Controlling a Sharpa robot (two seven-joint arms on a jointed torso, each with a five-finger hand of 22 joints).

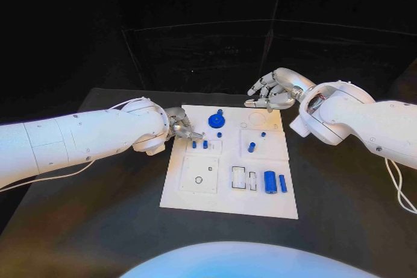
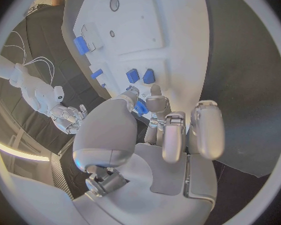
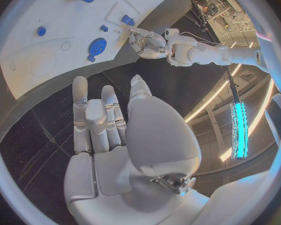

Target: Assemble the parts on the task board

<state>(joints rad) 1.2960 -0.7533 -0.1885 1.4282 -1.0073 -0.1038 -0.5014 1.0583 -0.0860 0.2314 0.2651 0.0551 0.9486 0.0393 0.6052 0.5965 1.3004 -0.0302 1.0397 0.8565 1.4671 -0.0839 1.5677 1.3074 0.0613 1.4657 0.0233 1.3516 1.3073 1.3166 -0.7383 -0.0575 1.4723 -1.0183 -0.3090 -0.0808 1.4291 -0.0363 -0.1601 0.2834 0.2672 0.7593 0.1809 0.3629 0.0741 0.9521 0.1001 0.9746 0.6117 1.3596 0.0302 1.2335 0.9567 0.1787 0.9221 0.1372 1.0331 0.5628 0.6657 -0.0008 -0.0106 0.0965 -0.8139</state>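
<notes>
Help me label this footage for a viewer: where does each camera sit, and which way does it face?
Head view: on the robot's head, looking down at the white task board on the black table; both white arms reach in.
Left wrist view: behind the left hand, facing the board's small blue parts.
Right wrist view: behind the right hand, which hovers over bare table beside the board.
Shared: all three show the board; the right wrist view also shows the left hand and the blue gear-shaped part.

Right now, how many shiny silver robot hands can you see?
2. The left hand is at the left edge of the task board. The right hand is just beyond the board's far edge, near its right corner.
</notes>
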